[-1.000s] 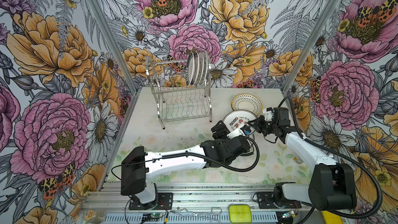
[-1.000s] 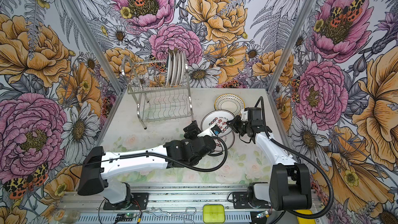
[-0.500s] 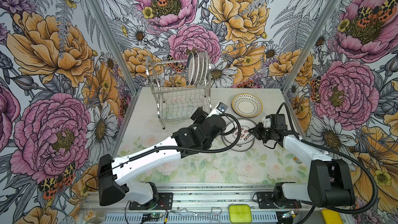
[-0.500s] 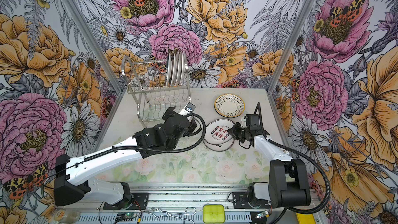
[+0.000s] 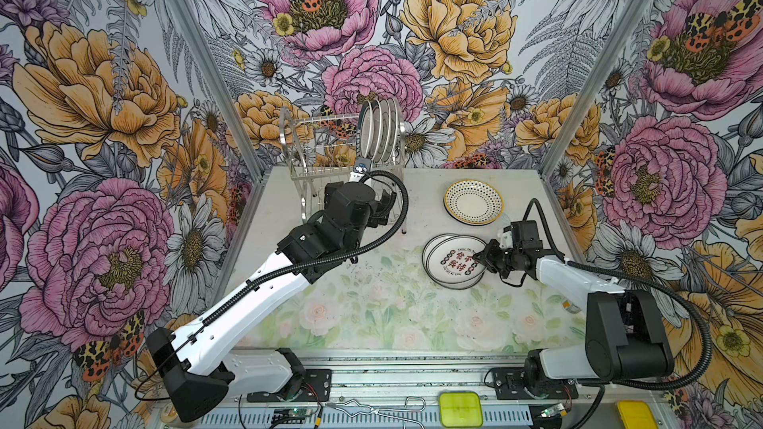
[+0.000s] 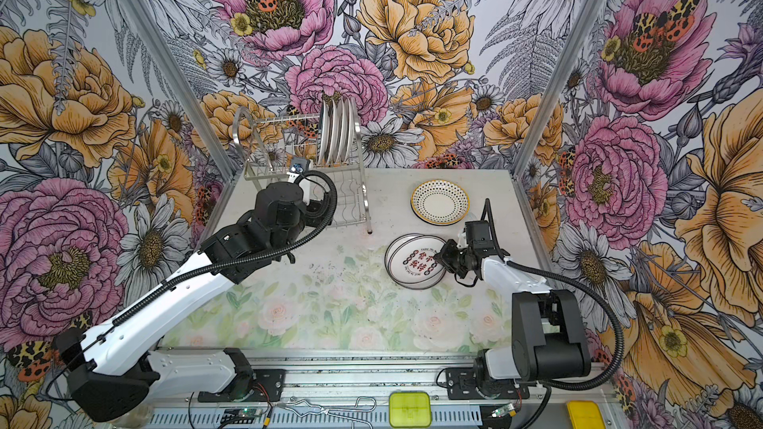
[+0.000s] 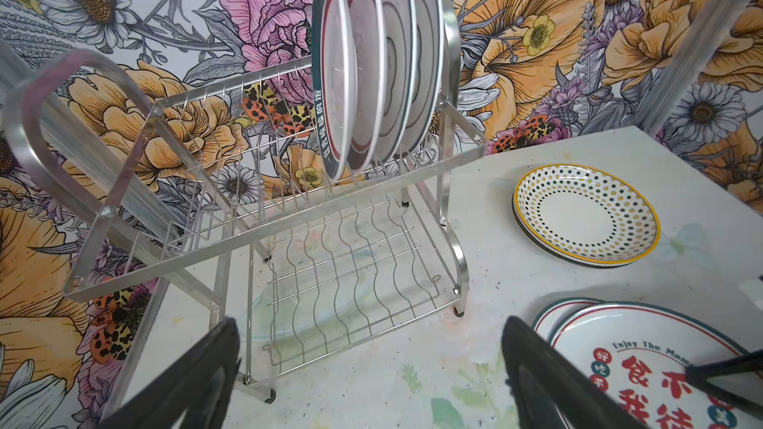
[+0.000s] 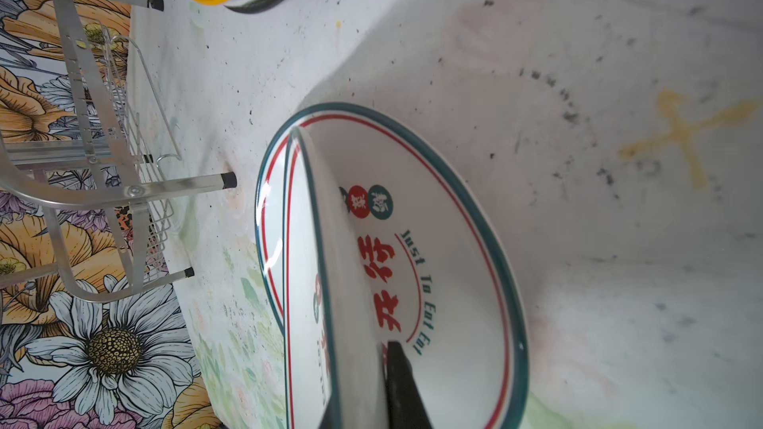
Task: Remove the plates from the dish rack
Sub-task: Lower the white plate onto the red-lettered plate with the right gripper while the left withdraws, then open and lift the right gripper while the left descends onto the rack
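Steel dish rack (image 5: 322,146), upper centre in both top views, holds four upright plates (image 5: 382,130) beyond the wide-spread left gripper (image 7: 371,323); right wrist view shows the right gripper (image 8: 363,377) clamping a Chinese-character plate (image 8: 330,262).

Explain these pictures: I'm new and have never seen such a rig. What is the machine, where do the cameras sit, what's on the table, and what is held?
Two robot arms with pincer grippers work at a table. Two pictures look down from overhead; two come from cameras on the wrists. A dish rack holds four plates standing upright. Dotted plates lie stacked on the table. The left gripper is open and empty, facing the rack. The right gripper pinches the rim of a lettered plate tilted over a matching plate.
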`<state>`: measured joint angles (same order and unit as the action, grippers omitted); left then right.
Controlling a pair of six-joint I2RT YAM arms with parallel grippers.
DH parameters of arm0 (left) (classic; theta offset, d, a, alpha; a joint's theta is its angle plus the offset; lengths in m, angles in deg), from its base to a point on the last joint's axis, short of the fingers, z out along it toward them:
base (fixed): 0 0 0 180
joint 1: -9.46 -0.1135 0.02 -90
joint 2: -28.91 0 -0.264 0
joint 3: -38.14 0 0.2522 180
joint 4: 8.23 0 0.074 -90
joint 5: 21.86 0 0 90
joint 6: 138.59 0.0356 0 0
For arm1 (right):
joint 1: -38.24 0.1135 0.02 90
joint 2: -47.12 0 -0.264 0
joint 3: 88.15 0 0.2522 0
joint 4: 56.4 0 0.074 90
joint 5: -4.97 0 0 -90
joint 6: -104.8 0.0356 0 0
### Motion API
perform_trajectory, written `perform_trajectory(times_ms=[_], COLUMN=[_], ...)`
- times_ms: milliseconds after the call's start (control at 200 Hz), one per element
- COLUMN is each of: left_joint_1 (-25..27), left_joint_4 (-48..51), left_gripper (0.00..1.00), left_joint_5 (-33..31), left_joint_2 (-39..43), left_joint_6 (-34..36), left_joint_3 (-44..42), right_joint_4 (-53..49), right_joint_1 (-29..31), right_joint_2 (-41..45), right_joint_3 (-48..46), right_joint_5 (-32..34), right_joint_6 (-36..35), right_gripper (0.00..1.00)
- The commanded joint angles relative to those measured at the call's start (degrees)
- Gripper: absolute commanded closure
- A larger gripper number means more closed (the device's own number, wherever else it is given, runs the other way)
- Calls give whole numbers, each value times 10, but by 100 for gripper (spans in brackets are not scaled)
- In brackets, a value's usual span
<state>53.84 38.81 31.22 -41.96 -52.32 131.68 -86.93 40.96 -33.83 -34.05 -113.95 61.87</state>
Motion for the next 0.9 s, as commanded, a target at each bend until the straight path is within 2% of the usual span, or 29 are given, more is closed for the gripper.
perform_trajectory(times_ms=[0,180,285,756,891], left_joint_1=[-29,-75,-95,-156,-161], left_joint_4=[5,13,15,14,15], left_gripper=[1,1,1,1,1], left_joint_5=[38,46,57,137,140], left_joint_2=[-3,-33,-55,-137,-155], left_joint_6=[-15,-7,7,31,39], left_joint_3=[29,64,87,171,186], right_joint_4=[17,6,-10,-113,-137], right_joint_1=[6,10,11,27,31], right_joint_2=[-10,-16,-14,-9,-13], right_joint_3=[4,2,3,62,76], right_joint_5=[19,37,58,160,182], right_joint_6=[-3,-1,-6,-31,-35], right_gripper=[91,66,58,47,44])
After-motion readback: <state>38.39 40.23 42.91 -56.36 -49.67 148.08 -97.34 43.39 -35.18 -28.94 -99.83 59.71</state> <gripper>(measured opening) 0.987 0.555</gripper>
